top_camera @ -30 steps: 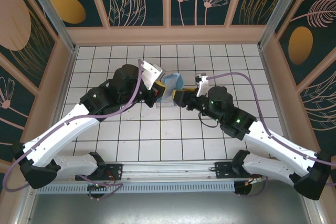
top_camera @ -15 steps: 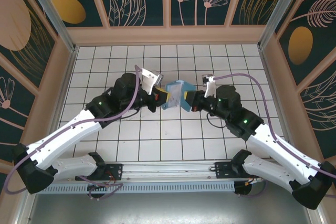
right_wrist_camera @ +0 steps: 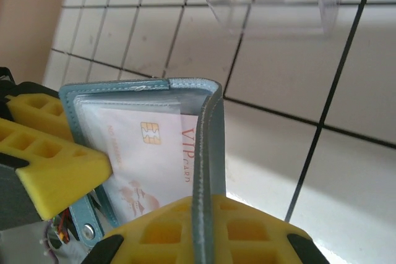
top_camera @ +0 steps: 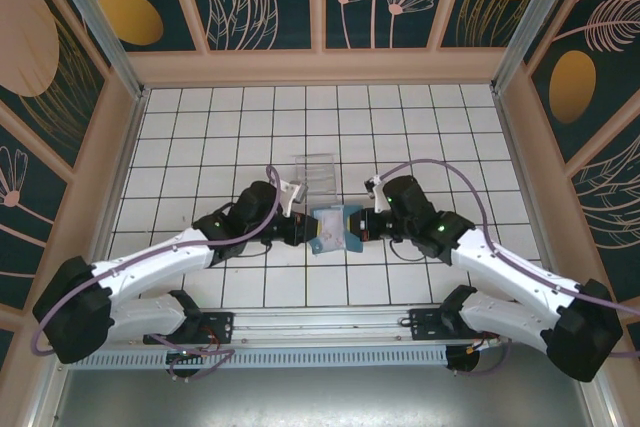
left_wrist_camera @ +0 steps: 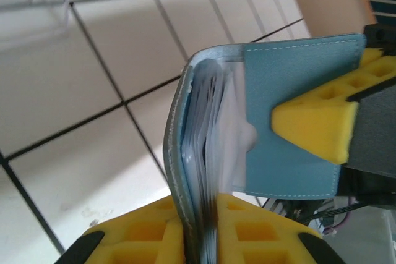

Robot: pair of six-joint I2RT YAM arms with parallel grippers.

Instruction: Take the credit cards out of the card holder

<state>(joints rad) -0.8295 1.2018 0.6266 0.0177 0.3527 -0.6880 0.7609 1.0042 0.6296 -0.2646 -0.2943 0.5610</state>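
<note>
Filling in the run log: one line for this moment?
left gripper: shut on card holder | right gripper: shut on card holder | card holder: open | credit cards: inside

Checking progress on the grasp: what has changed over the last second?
Both arms moved down toward the table, carrying the card holder nearer and uncovering the clear tray. The right fingers, apart a second ago, closed on one panel. The left fingers kept hold of the other panel, and the pale card is still in its slot.
</note>
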